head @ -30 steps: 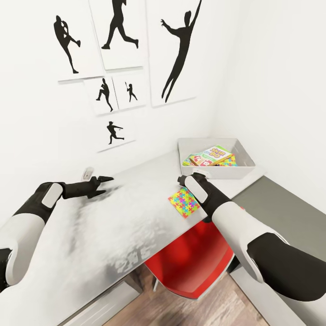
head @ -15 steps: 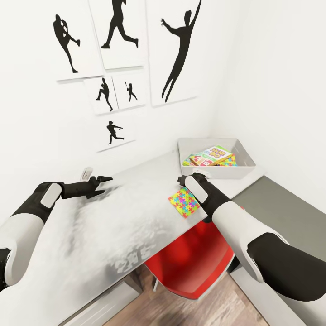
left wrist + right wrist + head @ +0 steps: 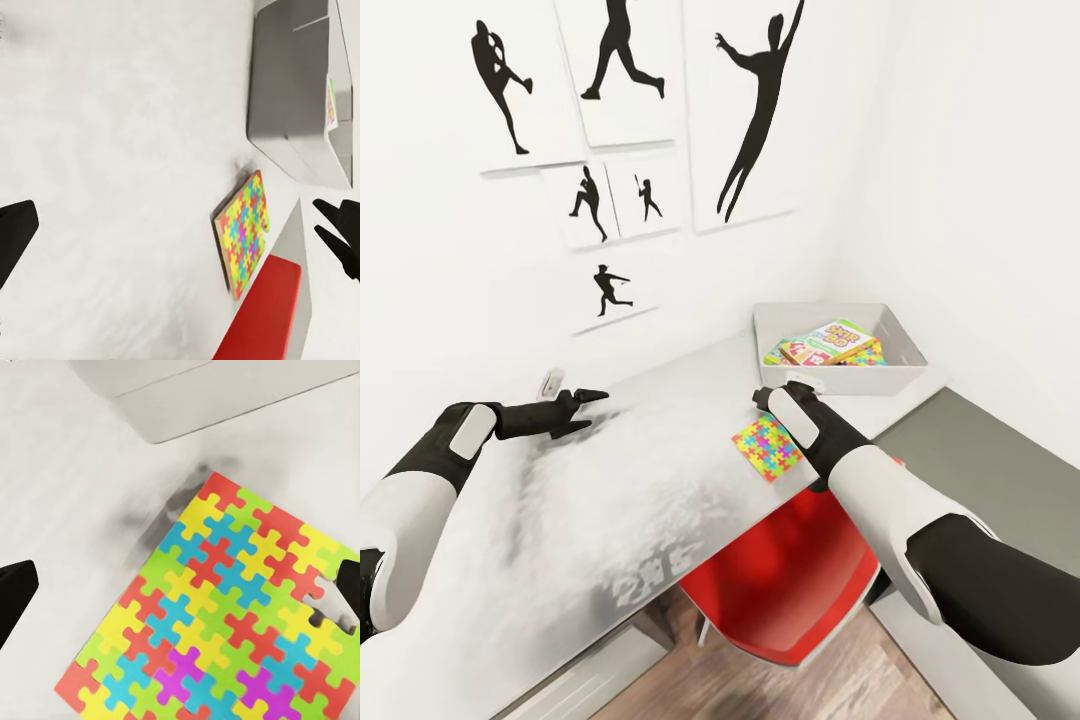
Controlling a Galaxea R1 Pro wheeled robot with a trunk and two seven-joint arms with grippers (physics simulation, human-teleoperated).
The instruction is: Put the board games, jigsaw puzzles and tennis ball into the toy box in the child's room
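Jigsaw puzzle (image 3: 225, 622) lies flat near the toy box (image 3: 838, 378); my right gripper (image 3: 180, 585) hangs over it, spread wide; left gripper (image 3: 588, 408) wide too.

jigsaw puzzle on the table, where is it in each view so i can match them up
Head view: the jigsaw puzzle lies at the table's near edge, just beside the right gripper's wrist, above the red chair.
Left wrist view: the puzzle sits right of centre, between the toy box and the chair.
Right wrist view: the puzzle spreads across the lower middle, the open fingertips at either side.
Shared landmark: the toy box.
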